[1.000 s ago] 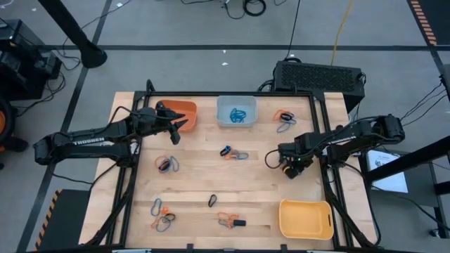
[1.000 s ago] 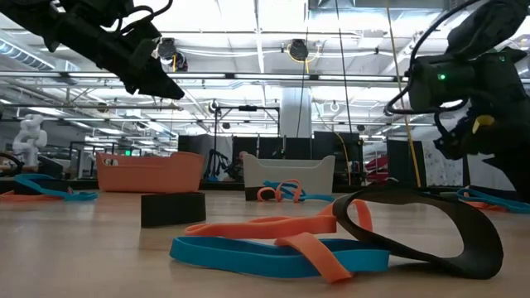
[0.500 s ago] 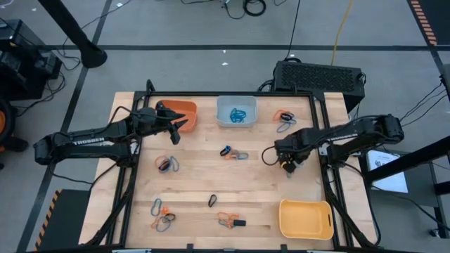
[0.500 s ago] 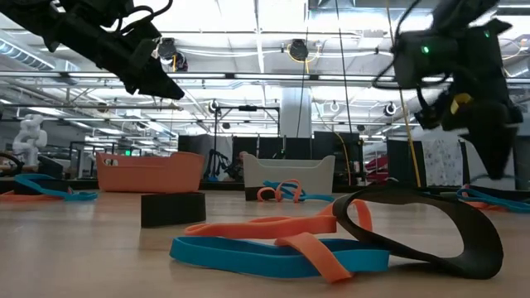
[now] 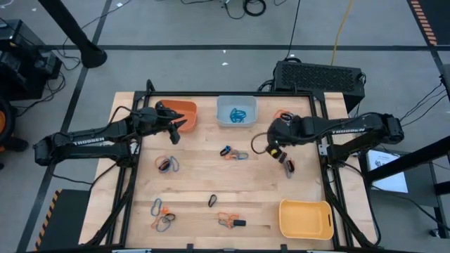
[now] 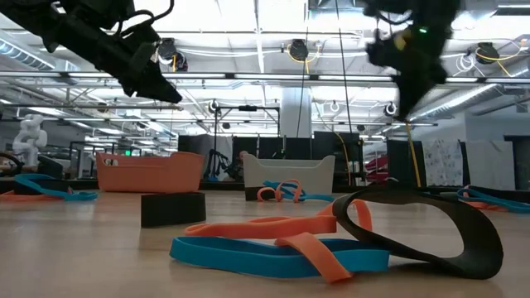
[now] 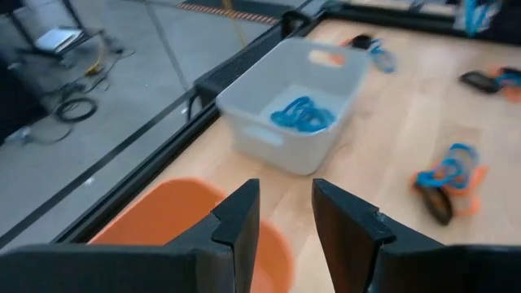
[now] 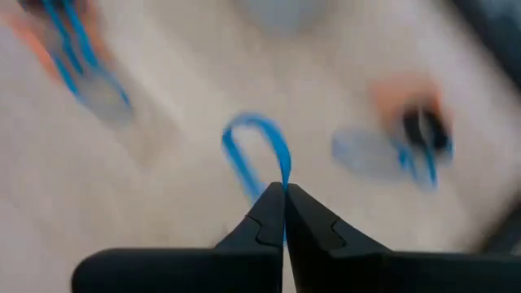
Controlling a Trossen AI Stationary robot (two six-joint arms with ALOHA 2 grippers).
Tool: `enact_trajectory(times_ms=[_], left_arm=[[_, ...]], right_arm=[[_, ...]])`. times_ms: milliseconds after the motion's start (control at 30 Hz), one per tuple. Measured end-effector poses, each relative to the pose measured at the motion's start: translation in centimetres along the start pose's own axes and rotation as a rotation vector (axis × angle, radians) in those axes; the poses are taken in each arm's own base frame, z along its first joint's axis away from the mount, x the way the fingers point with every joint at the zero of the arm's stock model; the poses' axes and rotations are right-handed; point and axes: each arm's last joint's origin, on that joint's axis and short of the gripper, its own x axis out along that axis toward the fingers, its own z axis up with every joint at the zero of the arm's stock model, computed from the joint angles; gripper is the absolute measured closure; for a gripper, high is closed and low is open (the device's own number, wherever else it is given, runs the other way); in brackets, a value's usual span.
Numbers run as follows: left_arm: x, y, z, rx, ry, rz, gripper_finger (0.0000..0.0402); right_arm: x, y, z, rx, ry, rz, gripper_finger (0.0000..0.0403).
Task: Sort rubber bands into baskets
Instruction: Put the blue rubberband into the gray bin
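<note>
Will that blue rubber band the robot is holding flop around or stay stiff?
Probably floppy: the blue rubber band hangs as a thin loop from the shut right gripper, pinched at one spot only. It likely weighs next to nothing, being just a thin strip. It may swing as the arm moves.

Both arms are showing up dark, nearly black, built from jointed tube-like segments. The left arm [image 5: 84, 143] is wearing white lettering along its forearm, and the right arm [image 5: 351, 131] is carrying similar white lettering plus a small yellow-orange patch near its wrist.
</note>
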Motion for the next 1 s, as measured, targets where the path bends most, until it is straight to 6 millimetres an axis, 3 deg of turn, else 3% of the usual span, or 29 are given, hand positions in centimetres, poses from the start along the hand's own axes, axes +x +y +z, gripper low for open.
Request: enact_trajectory(times_ms=[200,367,667,1000], left_arm=[[-0.3,1.7,-0.4,-0.054,0.114,0.109,0.0278],[-1.2,2.5,0.1,-0.089,0.137,0.196,0.0278],[-2.4,2.9,0.4,-0.113,0.085,0.311,0.0278],[-2.3,3.0,0.9,-0.113,0.038,0.309,0.0278]], right_arm=[[1.2,0.6,4.2,-0.016,-0.270,0.099,0.0403],[4.3,0.2,7.2,-0.013,-0.370,0.075,0.0403],[9.9,-1.7,11.0,-0.014,-0.293,-0.019,0.0403],[12.3,-1.2,14.3,-0.040,-0.280,-0.017,0.0402]])
